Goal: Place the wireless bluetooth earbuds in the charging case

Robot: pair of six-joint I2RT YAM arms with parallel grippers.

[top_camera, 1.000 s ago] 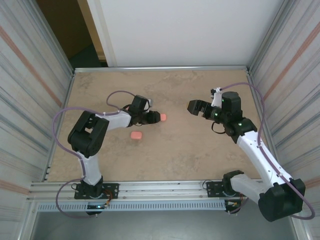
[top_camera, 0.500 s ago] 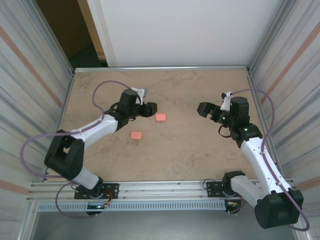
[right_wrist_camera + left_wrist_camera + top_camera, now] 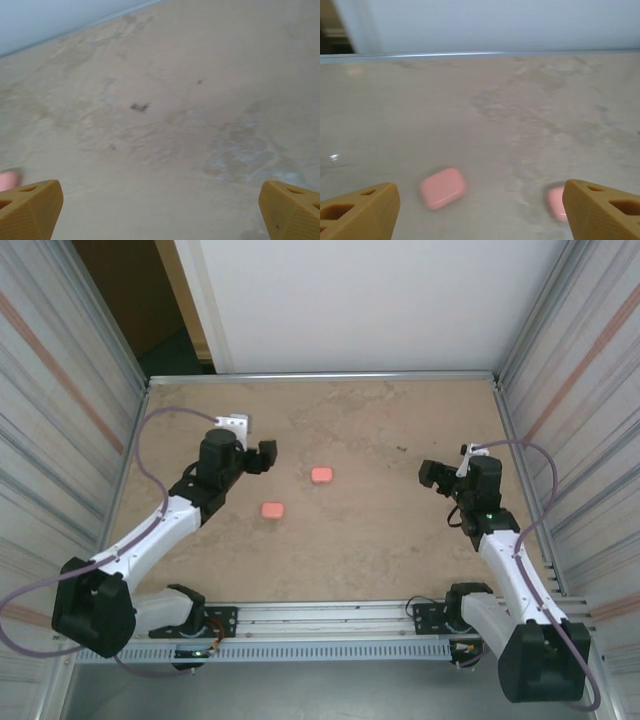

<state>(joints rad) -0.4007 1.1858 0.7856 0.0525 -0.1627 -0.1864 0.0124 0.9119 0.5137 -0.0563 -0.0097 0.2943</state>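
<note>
Plainly, three small salmon-pink rounded plastic charging cases lie flat on the beige marbled tabletop (image 3: 380, 550), left of its middle and apart from each other, one hidden from above by the left gripper; of the other two, the far case (image 3: 321, 474) sits nearer the white back panel (image 3: 380, 300), the near case (image 3: 272, 510) nearer the aluminium rail (image 3: 320, 612) and further left. All look shut, and whether earbuds lie inside cannot be told; from above, each visible case's long axis runs roughly left to right.

The left gripper (image 3: 266, 455) hangs left of the far case and beyond the near one, touching neither, with tabletop showing between; the right gripper (image 3: 428, 474) is well apart on the right side, pointing left. Ribbed metal walls (image 3: 60, 420) close both sides; a dark doorway (image 3: 130, 300) opens at the back left.

In the left wrist view the left gripper (image 3: 479, 205) has its ochre fingertips (image 3: 360, 210) spread wide, holding nothing; one pink case (image 3: 443, 188) lies between them toward the left tip, slightly tilted; another (image 3: 555, 202) is partly hidden by the right tip; which is which cannot be told. In the right wrist view the right gripper (image 3: 159, 205) is equally wide and holds nothing over stained tabletop; a pink blur (image 3: 7, 179) is cut by the left edge.
</note>
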